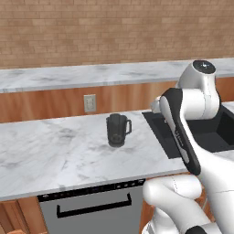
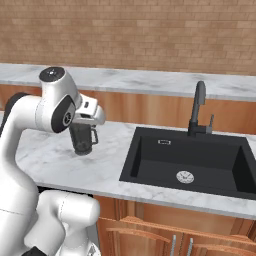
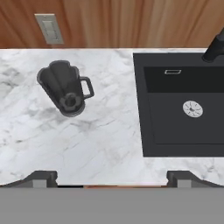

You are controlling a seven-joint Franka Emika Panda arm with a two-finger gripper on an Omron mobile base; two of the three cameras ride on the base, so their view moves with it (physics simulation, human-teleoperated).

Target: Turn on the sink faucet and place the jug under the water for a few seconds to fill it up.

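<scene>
Plenty is tucked out of sight here: in the left base view the white arm covers most of the sink [image 1: 215,132], leaving just a dark slice of basin, and in the right base view the arm's wrist sits in front of the top of the jug [image 2: 83,139], so its rim is lost there. The sink faucet [image 2: 198,110] stands clear at the back edge of the sink in that view, arched spout over the basin, while the hand view cuts it off at the top right corner. The claw [image 3: 111,177] is released, its two dark tips spread wide at the bottom of the hand view, nothing between them, looking down on bare marble surface [image 3: 100,140]. The jug stands upright on the surface, left of the sink and apart from it, handle pointing toward the basin; looking down into it, the inside is dark and whether it holds anything is hard to tell. The sink holds only its round silver drain [image 3: 192,109]. A wall outlet [image 1: 90,103] sits on the wood panel behind the jug.
</scene>
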